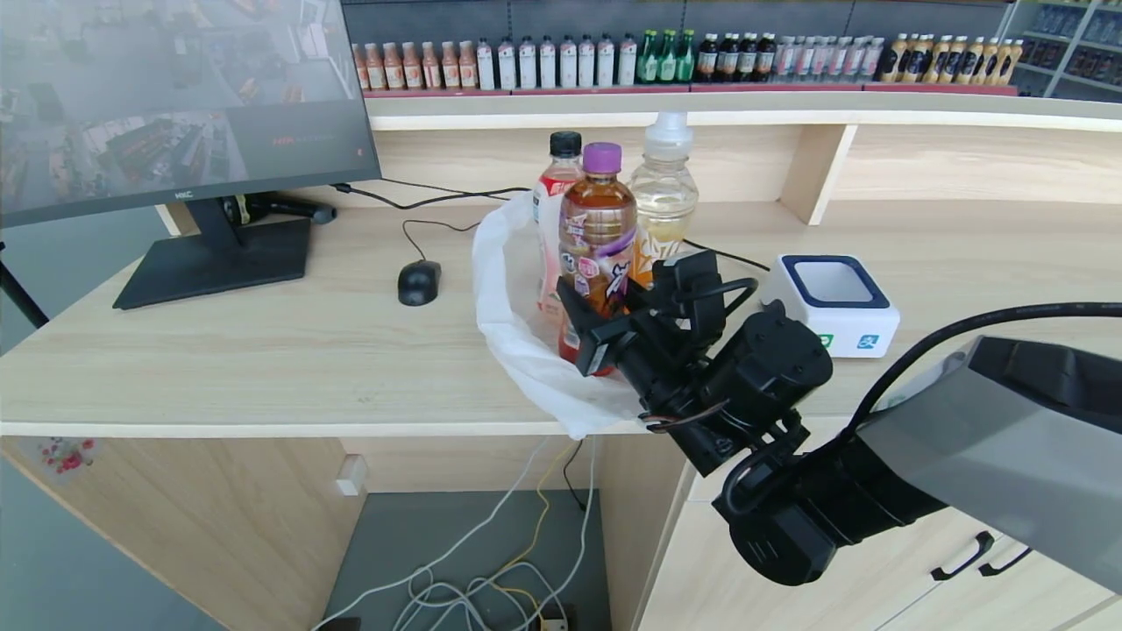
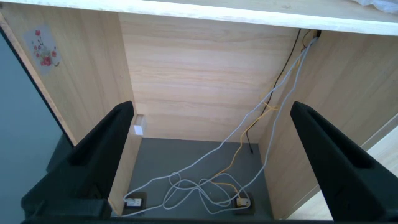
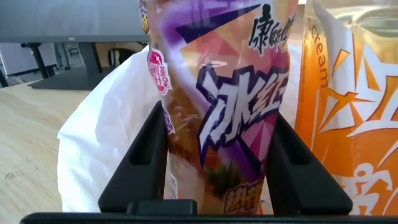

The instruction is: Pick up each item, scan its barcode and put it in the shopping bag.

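Wood counter [image 1: 263, 359] w/ monitor [image 1: 166, 96], mouse [image 1: 418, 282], white bag [image 1: 517, 342], scanner [image 1: 833, 302]

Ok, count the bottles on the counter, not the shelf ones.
3: purple-capped bottle in the right claw, in the bag; black-capped bottle behind it, leftward; white-capped bottle behind it, rightward. The bag may hide more.

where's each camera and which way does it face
Head view: on the head, looking forward and down at the counter; right arm's fingers shut on a purple-capped bottle.
Left wrist view: facing cables under the counter, between its open fingers.
Right wrist view: close on the bottle between its fingers.
Shared: head and right wrist views both show bottle and white bag.
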{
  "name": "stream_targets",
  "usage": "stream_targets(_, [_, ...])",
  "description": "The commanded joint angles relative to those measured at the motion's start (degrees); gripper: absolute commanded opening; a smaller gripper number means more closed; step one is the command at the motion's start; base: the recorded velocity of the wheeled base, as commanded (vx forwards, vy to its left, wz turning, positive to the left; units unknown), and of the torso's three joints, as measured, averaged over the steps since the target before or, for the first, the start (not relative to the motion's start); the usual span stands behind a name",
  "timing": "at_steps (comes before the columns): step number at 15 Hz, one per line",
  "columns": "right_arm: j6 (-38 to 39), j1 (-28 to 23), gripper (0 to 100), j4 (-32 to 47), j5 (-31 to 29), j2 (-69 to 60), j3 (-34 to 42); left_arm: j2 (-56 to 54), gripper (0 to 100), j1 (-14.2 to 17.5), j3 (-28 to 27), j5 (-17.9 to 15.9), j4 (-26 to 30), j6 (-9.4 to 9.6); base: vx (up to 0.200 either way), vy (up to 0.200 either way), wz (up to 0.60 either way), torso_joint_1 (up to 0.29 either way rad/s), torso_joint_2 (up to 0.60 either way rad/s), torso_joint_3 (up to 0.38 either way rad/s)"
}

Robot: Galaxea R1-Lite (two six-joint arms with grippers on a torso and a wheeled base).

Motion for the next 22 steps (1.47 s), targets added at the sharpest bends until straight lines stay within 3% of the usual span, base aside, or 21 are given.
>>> stream_targets(1, [-0.04, 0.03, 0, 0.02, -0.01, 0.31, 0.25, -0.02, 100, 0.00, 0.00, 0.00, 0.00, -0.02, 0.000, 0.000, 0.00, 0.000, 0.00, 0.000])
stream_targets(3, [0.05, 0.03, 0, 0.02, -0.01, 0.22, 0.86, -0.02, 100, 0.00, 0.00, 0.00, 0.00, -0.02, 0.000, 0.000, 0.00, 0.000, 0.00, 0.000])
stream_targets(4, [-0.04, 0.03, 100, 0.02, -0.01, 0.22, 1.04, -0.02, 100, 0.00, 0.00, 0.00, 0.00, 0.07, 0.000, 0.000, 0.00, 0.000, 0.00, 0.000])
stream_targets(12, [-0.04, 0.82, 100, 0.02, -0.01, -5.58, 4.56, -0.02, 100, 0.00, 0.00, 0.00, 0.00, -0.02, 0.000, 0.000, 0.00, 0.000, 0.00, 0.000])
stream_targets(18, [-0.04, 5.13, 100, 0.02, -0.10, -19.91, 15.98, -0.02, 100, 0.00, 0.00, 0.00, 0.00, -0.02, 0.000, 0.000, 0.00, 0.000, 0.00, 0.000])
stream_targets(22, [-0.13, 5.22, 100, 0.02, -0.10, -38.54, 31.71, -0.02, 100, 0.00, 0.00, 0.00, 0.00, -0.02, 0.000, 0.000, 0.00, 0.000, 0.00, 0.000])
